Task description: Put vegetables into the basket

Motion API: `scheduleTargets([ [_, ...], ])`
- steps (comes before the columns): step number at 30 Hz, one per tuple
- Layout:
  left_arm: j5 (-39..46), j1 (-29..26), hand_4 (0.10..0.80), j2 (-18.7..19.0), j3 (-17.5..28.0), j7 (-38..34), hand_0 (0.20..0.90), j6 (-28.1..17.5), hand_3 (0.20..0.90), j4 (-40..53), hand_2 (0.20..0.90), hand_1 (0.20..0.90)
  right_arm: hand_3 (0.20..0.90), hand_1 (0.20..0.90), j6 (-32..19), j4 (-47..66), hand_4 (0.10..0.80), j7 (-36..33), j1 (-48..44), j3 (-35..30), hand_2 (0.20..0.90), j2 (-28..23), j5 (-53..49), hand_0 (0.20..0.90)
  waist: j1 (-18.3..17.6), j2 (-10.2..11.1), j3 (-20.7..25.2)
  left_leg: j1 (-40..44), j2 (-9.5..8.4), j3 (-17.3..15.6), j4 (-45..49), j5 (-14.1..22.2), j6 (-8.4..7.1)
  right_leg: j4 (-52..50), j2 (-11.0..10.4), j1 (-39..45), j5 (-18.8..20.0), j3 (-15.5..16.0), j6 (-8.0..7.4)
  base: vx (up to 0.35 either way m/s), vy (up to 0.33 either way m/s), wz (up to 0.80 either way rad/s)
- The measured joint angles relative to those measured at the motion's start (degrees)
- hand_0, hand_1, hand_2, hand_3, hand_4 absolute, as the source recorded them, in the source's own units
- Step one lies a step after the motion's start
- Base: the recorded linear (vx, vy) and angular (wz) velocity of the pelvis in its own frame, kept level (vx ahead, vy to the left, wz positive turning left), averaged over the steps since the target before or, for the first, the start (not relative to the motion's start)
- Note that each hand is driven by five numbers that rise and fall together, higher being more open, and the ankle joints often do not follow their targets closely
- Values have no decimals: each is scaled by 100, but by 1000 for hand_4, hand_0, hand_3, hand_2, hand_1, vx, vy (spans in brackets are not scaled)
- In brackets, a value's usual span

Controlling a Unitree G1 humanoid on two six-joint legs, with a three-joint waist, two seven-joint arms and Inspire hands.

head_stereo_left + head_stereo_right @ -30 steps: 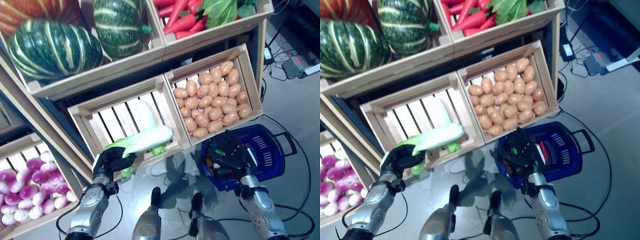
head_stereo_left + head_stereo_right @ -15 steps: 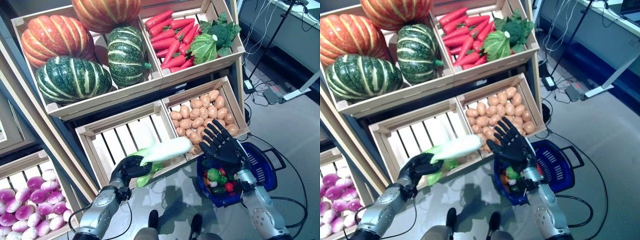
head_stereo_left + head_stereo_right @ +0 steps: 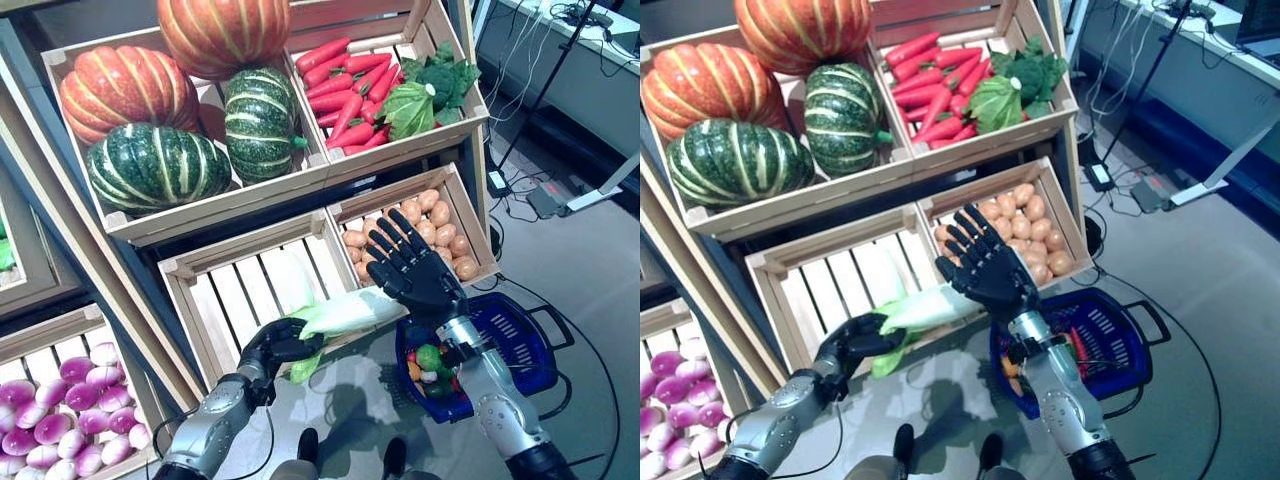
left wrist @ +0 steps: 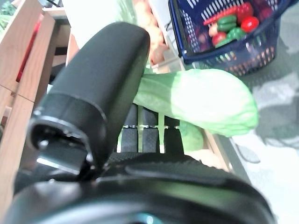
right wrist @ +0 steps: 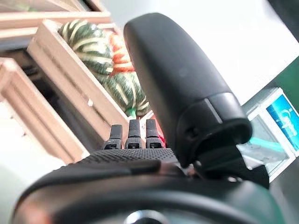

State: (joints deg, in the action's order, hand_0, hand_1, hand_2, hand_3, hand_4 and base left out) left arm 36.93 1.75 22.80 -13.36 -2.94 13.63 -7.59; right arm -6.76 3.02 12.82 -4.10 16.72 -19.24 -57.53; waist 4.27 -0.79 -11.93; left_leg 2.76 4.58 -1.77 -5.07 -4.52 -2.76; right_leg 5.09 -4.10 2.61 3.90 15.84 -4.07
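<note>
While the left hand (image 3: 277,345) stays curled round the cabbage (image 3: 345,311), the right hand (image 3: 412,270) has lifted off the basket (image 3: 520,345) — fingers spread wide, holding nothing. The cabbage hangs by the nearly empty crate (image 3: 250,290), not yet in the basket — that drop looks next

You get bright, even light from overhead. Left of the blue basket (image 3: 500,345) the grey floor (image 3: 350,395) is glossy and throws back pale patches of glare. Further left of the basket, the cabbage (image 4: 205,100) is washed nearly white along its lit side in the left wrist view. Above the basket, the gap under the upper crates (image 3: 300,185) lies in deep shade.
</note>
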Motion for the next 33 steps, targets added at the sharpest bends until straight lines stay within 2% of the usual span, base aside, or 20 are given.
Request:
scheduleTargets([
  [8,336,-3,400,-72,-47,-32,300,2,300,9,300,300,900,900,-78,-1,800,0,-8,173,900,192,-585,900,-1,-36,219,0,-1,2,-1,5,5,0,-3,3,-1,5,0,0,0,0],
  [17,823,-2,400,-209,-213,-220,300,2,300,9,300,300,900,900,-226,-69,800,-42,-7,285,900,314,-603,900,-3,-49,330,1,-5,1,0,5,7,0,-7,2,-1,3,-1,0,0,0],
  [23,830,-2,400,-209,-212,-230,300,2,300,10,300,300,900,900,-468,-73,800,-55,-8,263,900,302,-637,900,-2,-60,343,0,-5,2,0,5,7,0,-7,3,-1,5,-2,0,0,0],
  [33,834,0,400,-206,-62,-198,300,59,300,10,300,300,900,900,-994,-29,800,-164,-8,-346,900,296,-820,900,-7,-61,344,0,-5,-2,-1,10,14,1,-9,-4,-4,-1,-5,0,0,0],
])
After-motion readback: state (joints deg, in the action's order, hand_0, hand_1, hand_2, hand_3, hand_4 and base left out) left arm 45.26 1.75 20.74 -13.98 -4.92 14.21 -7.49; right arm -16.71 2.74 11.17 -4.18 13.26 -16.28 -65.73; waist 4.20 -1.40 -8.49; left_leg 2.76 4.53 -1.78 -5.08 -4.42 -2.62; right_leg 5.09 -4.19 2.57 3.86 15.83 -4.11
